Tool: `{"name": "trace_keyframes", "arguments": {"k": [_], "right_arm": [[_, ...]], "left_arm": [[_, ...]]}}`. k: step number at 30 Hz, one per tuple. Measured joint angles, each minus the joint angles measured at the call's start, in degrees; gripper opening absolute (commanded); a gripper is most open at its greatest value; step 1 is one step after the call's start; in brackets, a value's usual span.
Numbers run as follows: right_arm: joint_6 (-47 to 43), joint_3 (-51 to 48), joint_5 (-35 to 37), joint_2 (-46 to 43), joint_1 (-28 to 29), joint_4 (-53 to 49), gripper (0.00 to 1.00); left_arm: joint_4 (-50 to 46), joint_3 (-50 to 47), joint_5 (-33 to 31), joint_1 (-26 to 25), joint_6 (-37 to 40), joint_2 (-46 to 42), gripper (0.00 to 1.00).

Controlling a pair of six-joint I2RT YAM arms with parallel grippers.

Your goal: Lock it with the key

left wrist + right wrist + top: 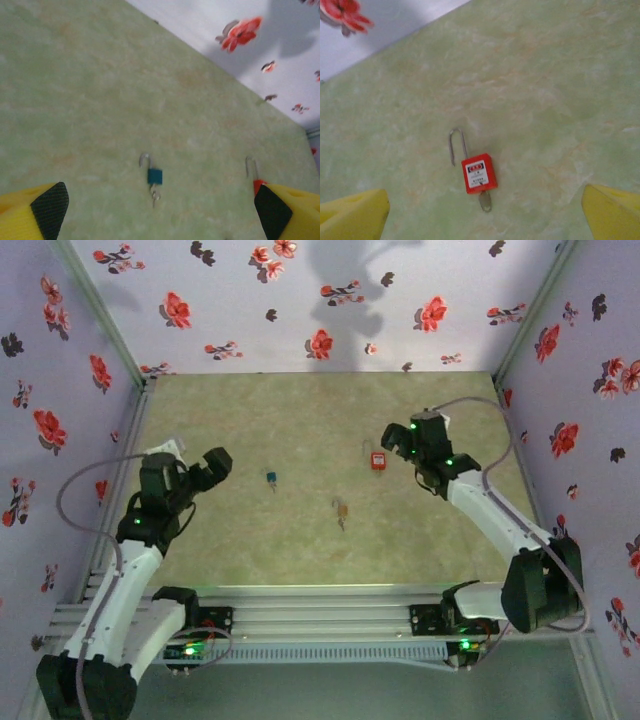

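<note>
A red padlock [479, 173] lies flat on the green table with its shackle [456, 145] sprung open and a key [485, 201] in its base. My right gripper [482, 215] hovers over it, open, its yellow fingers [355, 215] wide on either side. In the top view the red padlock [378, 461] lies just left of the right gripper [398, 443]. A small blue padlock [154, 176], shackle open and key [155, 196] in it, lies below my open left gripper [160, 212]. In the top view the blue padlock [271, 478] is to the right of the left gripper [208, 472].
A small brownish object [341, 510], too small to make out, lies between the two padlocks nearer the front. Floral walls [300, 300] close the table in on three sides. The red padlock's edge [256, 182] peeks out beside the left gripper's right finger.
</note>
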Motion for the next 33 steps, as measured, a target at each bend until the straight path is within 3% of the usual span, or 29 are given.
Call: {"name": "trace_keyframes", "arguments": {"k": [7,14,25,33], "right_arm": [[-4.0,5.18,4.52,6.32,5.35,-9.62,0.99],[-5.31,6.16,4.24,10.84,5.97,-13.07,0.98],[-6.93,13.44,2.25,21.09,5.97,-15.82,0.91],[-7.87,17.49,1.33,27.85,5.97,-16.61,0.84]], "left_arm": [[-3.32,-2.21,-8.28,-9.44,-1.49,-0.31,1.0],[-4.63,-2.29,-15.23,-16.72,-2.95,0.13,1.0],[-6.03,-2.16,-19.56,-24.46,-6.05,3.89,1.0],[-5.99,-0.66,-21.51,-26.64,-6.93,4.87,1.0]]}}
